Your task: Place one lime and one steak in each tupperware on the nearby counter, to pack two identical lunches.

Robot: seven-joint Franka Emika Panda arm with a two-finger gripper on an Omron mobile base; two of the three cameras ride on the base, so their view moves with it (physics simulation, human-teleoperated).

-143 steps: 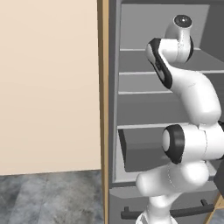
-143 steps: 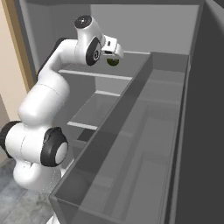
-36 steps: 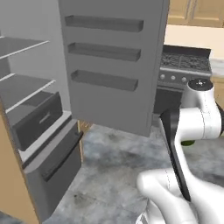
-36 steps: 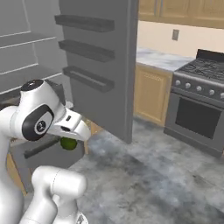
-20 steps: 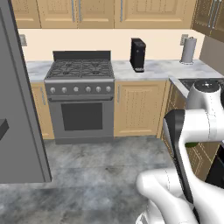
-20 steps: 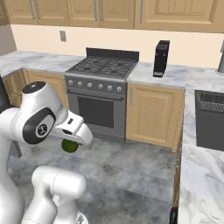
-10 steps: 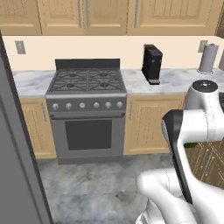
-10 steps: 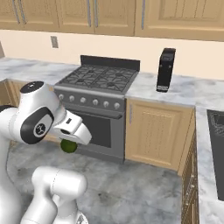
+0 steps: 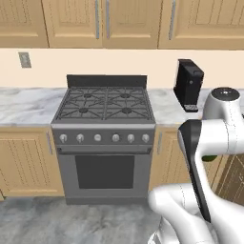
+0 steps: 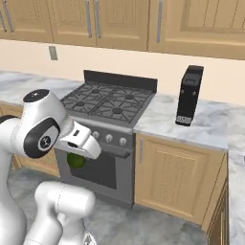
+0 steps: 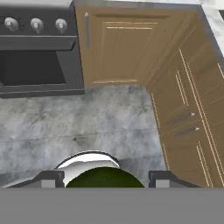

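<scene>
My gripper [image 11: 105, 180] is shut on a dark green lime [image 11: 105, 175], which sits between the two finger tips [image 11: 49, 178]. From the right base view the lime [image 10: 75, 160] hangs under my hand, low in front of the oven door, with the gripper [image 10: 76, 161] around it. A sliver of the lime [image 9: 208, 157] peeks out behind my forearm in the left base view. The marbled counter [image 10: 206, 127] runs on both sides of the stove. The steak and the tupperware are out of view.
A grey gas stove [image 9: 105, 105] with its oven stands straight ahead. A tall black appliance [image 10: 189, 95] stands on the counter right of it. Light wooden cabinets [image 11: 118, 48] line the corner below. Grey stone floor [image 11: 87, 127] lies under the hand.
The whole picture has shifted: the base has driven closer to the stove, which now looks larger. The lime stays in the gripper, and the arm keeps its pose.
</scene>
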